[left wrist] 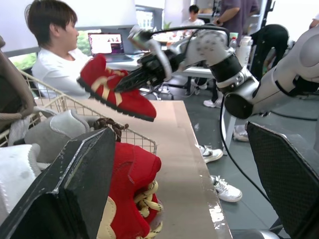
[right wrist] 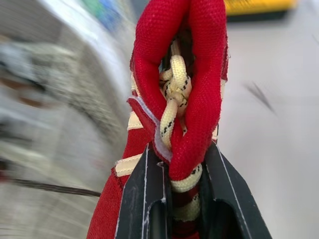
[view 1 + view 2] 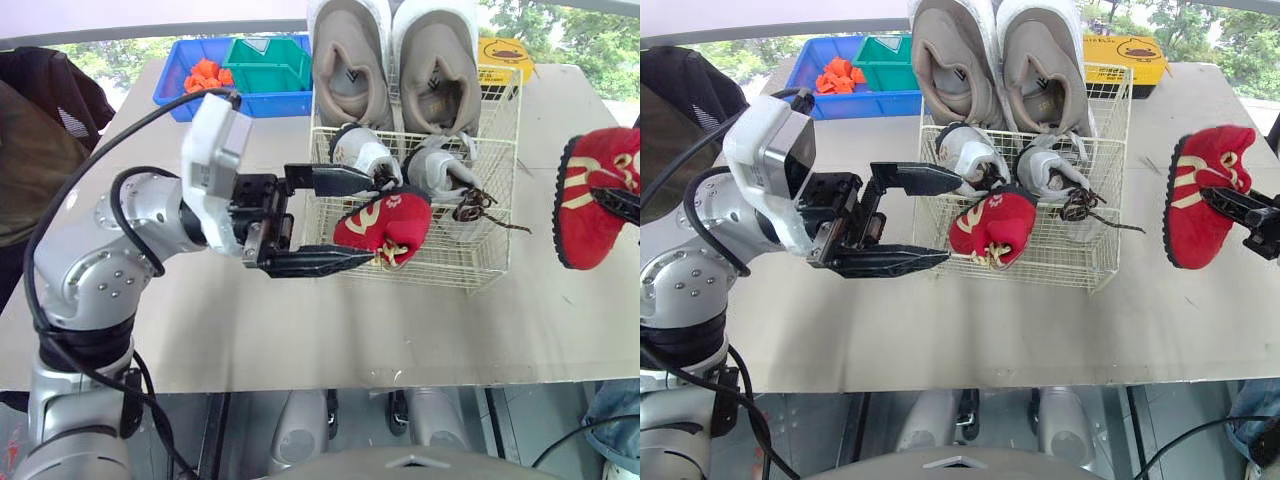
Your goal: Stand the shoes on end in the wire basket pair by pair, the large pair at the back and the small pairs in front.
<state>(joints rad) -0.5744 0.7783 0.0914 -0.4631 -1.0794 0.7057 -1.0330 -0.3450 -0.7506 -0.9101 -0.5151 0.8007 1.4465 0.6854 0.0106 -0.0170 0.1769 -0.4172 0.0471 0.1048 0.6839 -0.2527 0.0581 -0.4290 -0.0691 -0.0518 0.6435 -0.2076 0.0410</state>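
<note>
Left claw [image 3: 952, 220] stands open at the front of the wire basket [image 3: 450, 265], flanking one red shoe [image 3: 385, 225]. Right claw [image 2: 179, 159] grips the other red shoe [image 3: 1190, 220] near the tabletop [image 3: 300, 330] right edge.

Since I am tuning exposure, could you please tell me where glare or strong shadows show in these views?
Left eye view: daylight comes from behind, yet the table is evenly lit and the wire basket casts barely a shadow. Left wrist view: the far background is blown out white, and the table edge shows a shiny highlight. Right wrist view: the red shoe is evenly lit, without glare.
</note>
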